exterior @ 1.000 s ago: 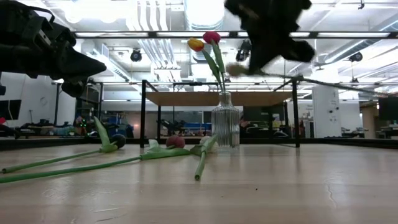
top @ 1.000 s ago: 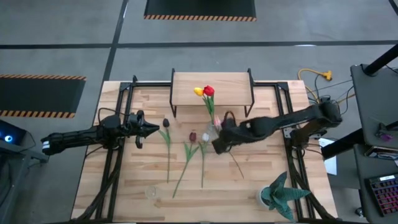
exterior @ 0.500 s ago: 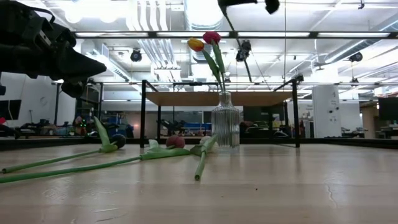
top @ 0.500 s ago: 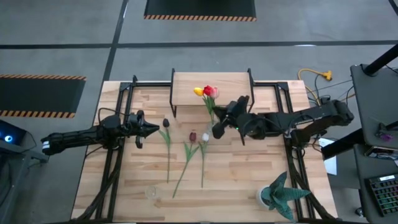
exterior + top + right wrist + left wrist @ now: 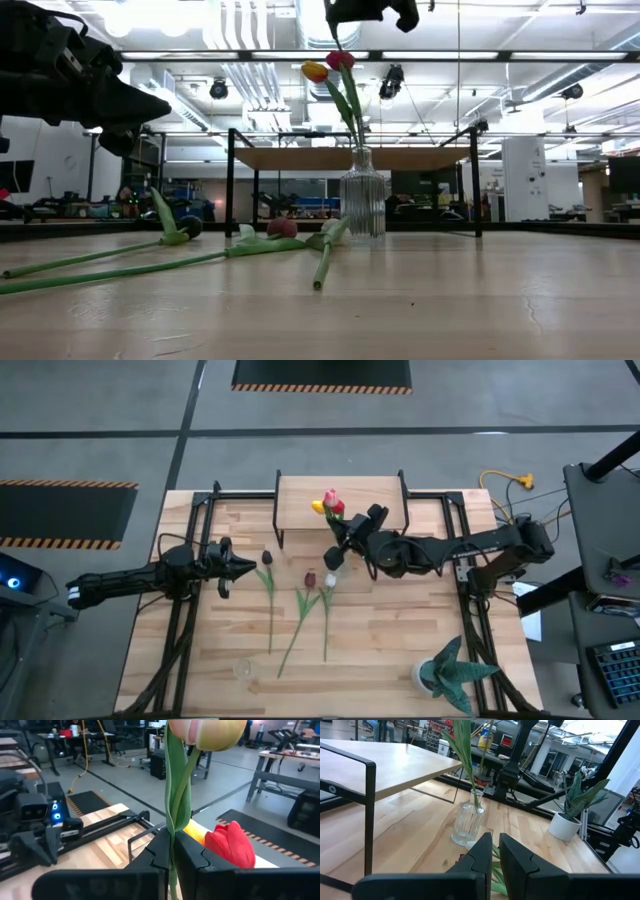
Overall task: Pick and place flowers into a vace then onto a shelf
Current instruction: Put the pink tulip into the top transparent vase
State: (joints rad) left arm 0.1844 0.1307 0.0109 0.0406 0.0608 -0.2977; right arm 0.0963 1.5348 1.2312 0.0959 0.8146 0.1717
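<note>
Clamped on the green stem of a pink tulip (image 5: 207, 730), the right gripper (image 5: 348, 538) sits just above centre in the high view, over the glass vase (image 5: 362, 205), its fingers (image 5: 192, 854) pinched together with the stem between them. In the right wrist view the pink head stands at the top edge, with the red tulip (image 5: 231, 844) and a yellow one beside it lower down. Those two already stand in the ribbed vase, which rests on the tabletop (image 5: 400, 640) just in front of the shelf (image 5: 340, 498). Three more tulips lie flat left of centre: a dark maroon one (image 5: 267, 558), a red one (image 5: 310, 577), a white one (image 5: 330, 581) and their long stems. At mid-left, the left gripper (image 5: 240, 567) hangs above the table with its fingers closed together, holding nothing. A spiky potted plant (image 5: 452, 672) stands at lower right.
</note>
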